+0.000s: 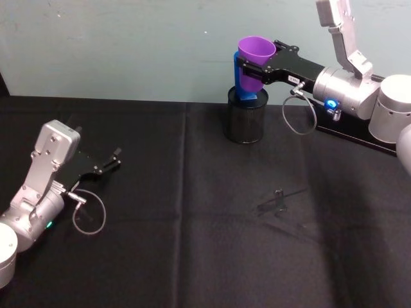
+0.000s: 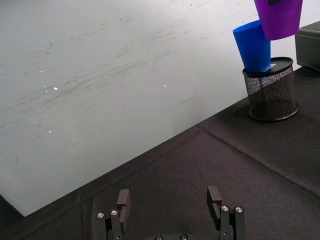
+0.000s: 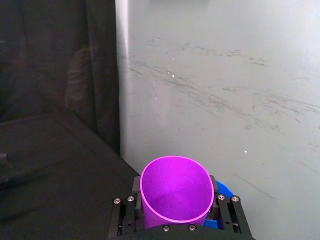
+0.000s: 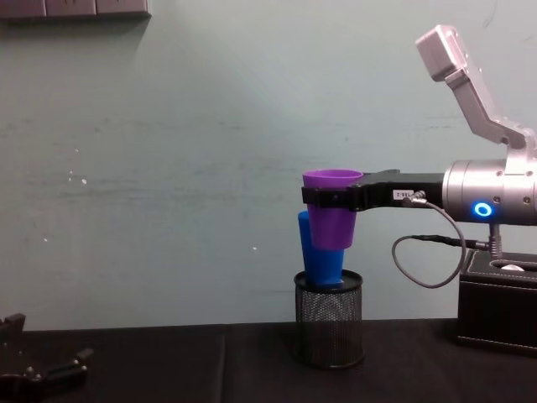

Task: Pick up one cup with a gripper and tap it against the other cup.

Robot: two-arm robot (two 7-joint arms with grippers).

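Above holder [image 4: 329,323], right fingers [image 4: 323,196] clamp purple cup [image 4: 334,225], blue cup [image 4: 319,264] part-hidden, left fingers [image 2: 123,200] spread

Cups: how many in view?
2. The purple cup is held in the right gripper; the blue cup stands upright on the black mesh holder just below it. None look hidden.

No writing can be read; the small white label [image 1: 292,78] on the right tool [image 1: 248,66] is illegible.
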